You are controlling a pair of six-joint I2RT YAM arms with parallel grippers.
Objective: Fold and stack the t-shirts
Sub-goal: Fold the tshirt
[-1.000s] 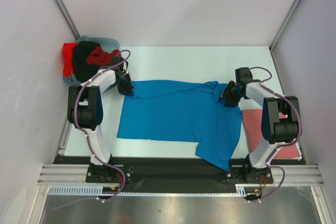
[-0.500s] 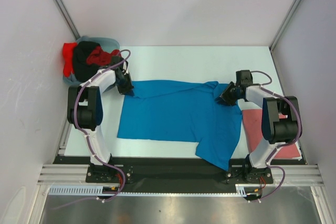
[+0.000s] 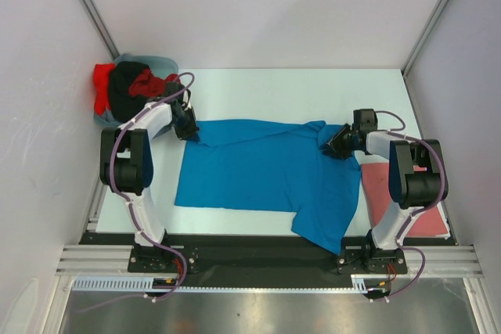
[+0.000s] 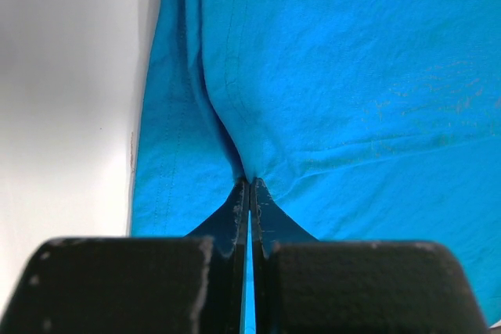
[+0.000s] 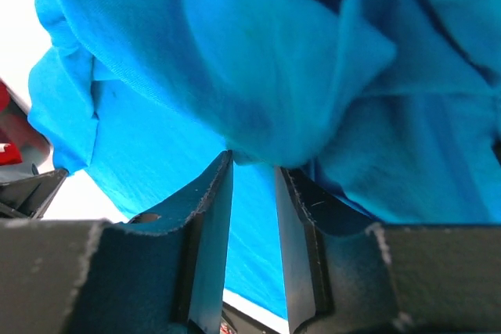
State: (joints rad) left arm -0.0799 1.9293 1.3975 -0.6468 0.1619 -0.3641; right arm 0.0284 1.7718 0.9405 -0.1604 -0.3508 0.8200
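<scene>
One blue t-shirt (image 3: 266, 174) spread flat on table (image 3: 258, 87); one pinkish-red t-shirt (image 3: 381, 187) at right; one heap (image 3: 129, 87) of red, black, grey-blue cloth far left, visible from above only; in wrist views, left gripper (image 4: 249, 184) clamped tight on blue edge; right gripper (image 5: 252, 163) narrowly parted, closing on a bunched fold.

the left arm (image 3: 129, 163) stretches forward to the far left corner of the blue t-shirt (image 3: 258, 174), and the left pincer (image 4: 250, 181) is pressed tight on a pinch of its cloth. the right arm (image 3: 411, 174) bends inward at the shirt's far right edge. the right pincer (image 5: 254, 163) closes on a bunched fold, jaws slightly apart.
</scene>
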